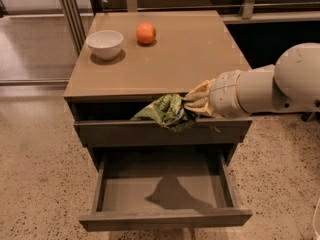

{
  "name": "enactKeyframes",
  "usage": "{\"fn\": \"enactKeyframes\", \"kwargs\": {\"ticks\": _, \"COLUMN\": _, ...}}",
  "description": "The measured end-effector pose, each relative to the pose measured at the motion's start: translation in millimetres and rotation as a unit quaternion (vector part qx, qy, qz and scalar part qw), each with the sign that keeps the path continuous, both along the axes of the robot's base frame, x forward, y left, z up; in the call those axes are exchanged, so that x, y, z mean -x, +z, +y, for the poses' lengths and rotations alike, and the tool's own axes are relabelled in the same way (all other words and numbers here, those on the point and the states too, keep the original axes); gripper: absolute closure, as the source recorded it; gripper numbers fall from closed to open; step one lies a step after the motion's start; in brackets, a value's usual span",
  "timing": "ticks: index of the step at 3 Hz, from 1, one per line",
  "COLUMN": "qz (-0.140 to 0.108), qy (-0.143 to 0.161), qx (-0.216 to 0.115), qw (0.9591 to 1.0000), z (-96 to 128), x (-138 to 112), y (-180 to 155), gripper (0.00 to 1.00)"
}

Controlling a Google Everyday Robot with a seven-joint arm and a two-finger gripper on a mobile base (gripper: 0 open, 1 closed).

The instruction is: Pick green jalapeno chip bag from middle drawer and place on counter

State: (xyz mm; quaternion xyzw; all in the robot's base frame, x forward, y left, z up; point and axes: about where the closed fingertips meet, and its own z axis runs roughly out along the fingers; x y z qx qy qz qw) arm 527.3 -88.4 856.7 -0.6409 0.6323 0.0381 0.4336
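The green jalapeno chip bag (166,112) hangs crumpled in the air in front of the counter's front edge, above the open middle drawer (165,191). My gripper (192,105) comes in from the right on a white arm and is shut on the bag's right end. The drawer is pulled out and its flat grey floor shows only the bag's shadow. The tan counter (200,54) lies just behind and above the bag.
A white bowl (105,43) and an orange round fruit (145,33) stand at the counter's back left. The upper drawer front (115,132) sits slightly ajar below the counter edge. Speckled floor surrounds the cabinet. A metal rail runs behind.
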Motion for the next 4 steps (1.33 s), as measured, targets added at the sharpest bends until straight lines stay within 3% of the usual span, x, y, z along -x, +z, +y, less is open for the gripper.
{"fn": "enactKeyframes", "kwargs": {"ticks": 1, "qz": -0.024, "qy": -0.012, "qx": 0.009, "qw": 0.9996, "z": -0.7, "x": -1.8, "y": 10.5, "gripper": 1.00}}
{"fn": "enactKeyframes", "kwargs": {"ticks": 2, "qz": -0.074, "qy": -0.035, "qx": 0.029, "qw": 0.9962, "z": 0.9, "x": -15.0, "y": 52.6, "gripper": 1.00}}
{"fn": "enactKeyframes", "kwargs": {"ticks": 3, "qz": -0.123, "qy": -0.059, "qx": 0.051, "qw": 0.9894, "z": -2.5, "x": -31.3, "y": 99.5, "gripper": 1.00}}
{"fn": "enactKeyframes", "kwargs": {"ticks": 4, "qz": -0.148, "qy": -0.079, "qx": 0.056, "qw": 0.9842, "z": -11.3, "x": -52.6, "y": 122.2, "gripper": 1.00}}
